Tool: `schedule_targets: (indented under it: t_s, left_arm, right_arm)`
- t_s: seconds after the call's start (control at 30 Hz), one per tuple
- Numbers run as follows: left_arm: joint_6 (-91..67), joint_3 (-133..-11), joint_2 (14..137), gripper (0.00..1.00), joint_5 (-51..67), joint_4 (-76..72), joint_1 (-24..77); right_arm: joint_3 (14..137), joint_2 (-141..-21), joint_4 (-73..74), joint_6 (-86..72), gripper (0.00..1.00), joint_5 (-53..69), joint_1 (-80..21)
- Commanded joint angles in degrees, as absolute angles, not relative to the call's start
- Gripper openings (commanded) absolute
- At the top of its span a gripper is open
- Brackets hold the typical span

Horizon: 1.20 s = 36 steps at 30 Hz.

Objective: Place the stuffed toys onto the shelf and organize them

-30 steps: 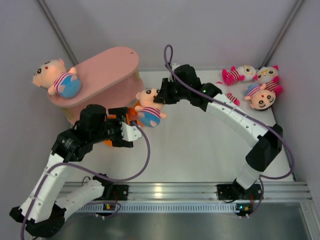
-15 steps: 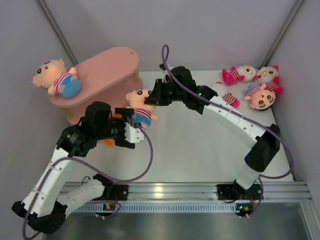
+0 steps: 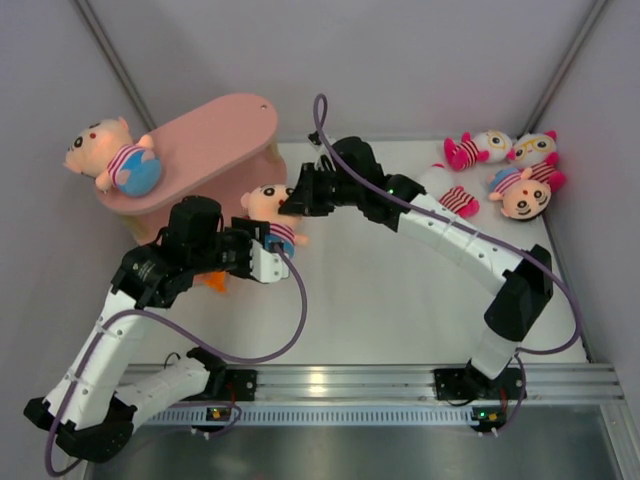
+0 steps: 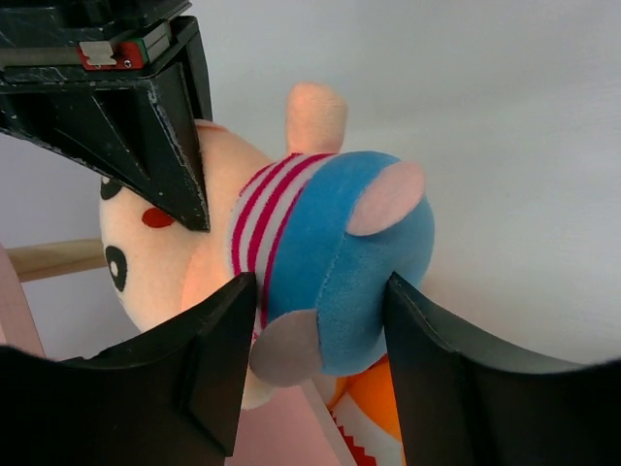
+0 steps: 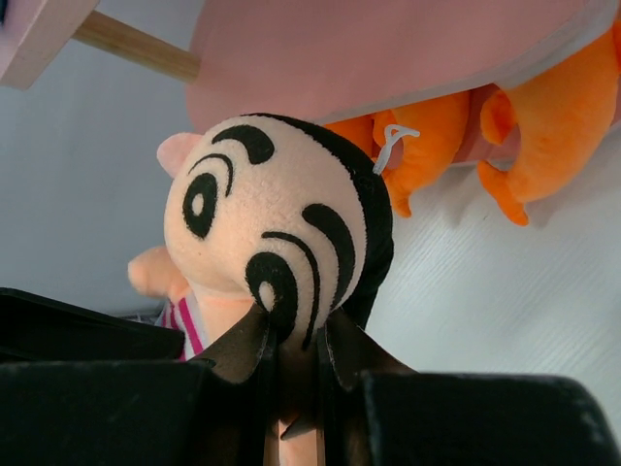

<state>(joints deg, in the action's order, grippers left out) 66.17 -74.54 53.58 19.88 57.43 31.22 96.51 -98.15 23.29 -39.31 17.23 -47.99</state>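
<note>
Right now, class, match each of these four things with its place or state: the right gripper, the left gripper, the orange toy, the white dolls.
1 right gripper
2 left gripper
3 orange toy
4 white dolls

A far right corner of the table
B straddling the blue pants of the boy doll
C under a board of the pink shelf
D shut on that doll's head

Pairs: 1-D, 2-B, 3-C, 4-A

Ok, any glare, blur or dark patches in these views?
Top external: sharp, glare only on the aluminium rail. Left wrist: boy doll crisp, left pincer nearly black. Right wrist: its face focused, right pincer underexposed, soft shadows under the orange plush.
</note>
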Motion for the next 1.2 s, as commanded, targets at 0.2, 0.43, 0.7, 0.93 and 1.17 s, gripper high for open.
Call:
schedule_targets:
  t_s: [0.2, 0.43, 0.7, 0.93, 1.17]
  left_arm:
    - [66.36, -77.50, 55.54, 0.04, 19.87, 56.25, 31.46]
    - [54.78, -92.10, 60.11, 0.00, 15.13, 47.30, 31.38]
    - [50.89, -101.59, 65.29, 0.00, -3.58, 35.07, 31.46]
    - [50.10, -103.71, 69.96, 0.00, -23.03, 31.46, 29.63]
    - [51.33, -100.73, 69.87, 0.00, -12.86, 31.29, 20.15]
  right_arm:
    - [98.26, -94.84, 18.90, -40.08, 0.00, 19.34, -49.40]
    - [95.63, -85.27, 21.52, -35.79, 0.58, 8.54, -47.20]
    - [87.73, -72.18, 23.82, -34.28, 0.66, 3.43, -38.96]
    - [83.41, -67.85, 25.31, -33.49, 0.64, 3.87, -32.09]
    - [82.97, -68.38, 26.28, -32.70, 0.64, 6.24, -30.94]
